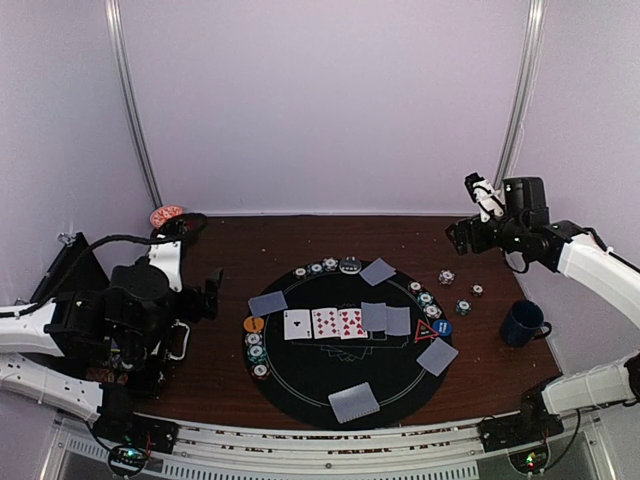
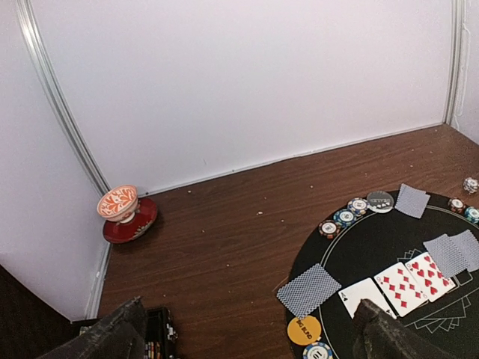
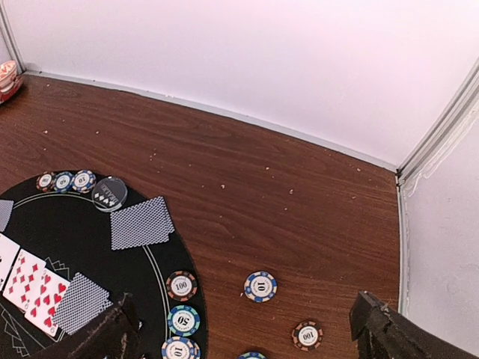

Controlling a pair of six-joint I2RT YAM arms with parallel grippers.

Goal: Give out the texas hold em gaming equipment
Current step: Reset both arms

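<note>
A round black mat (image 1: pixel 320 385) holds the texas hold em gaming equipment. Three face-up cards (image 1: pixel 326 322) and two grey-blue face-down ones (image 1: pixel 386 318) lie in a row across it. Face-down cards (image 1: pixel 353 402) lie around its rim. Striped chips (image 1: pixel 256 352) sit at the left, top and right edges, with three loose chips (image 1: pixel 463 307) on the wood. An orange button (image 2: pixel 304 330), a blue button (image 1: pixel 441 327) and a red triangle (image 1: pixel 427 331) lie on the mat. My left gripper (image 2: pixel 251 329) hovers open left of the mat, holding nothing. My right gripper (image 3: pixel 243 325) hangs open above the loose chips (image 3: pixel 260 286).
A dark blue mug (image 1: pixel 523 323) stands right of the mat. A red-and-white cup on its saucer (image 2: pixel 120 206) sits in the far left corner. A black chip case (image 2: pixel 159 338) lies under my left gripper. White walls close in the back and sides.
</note>
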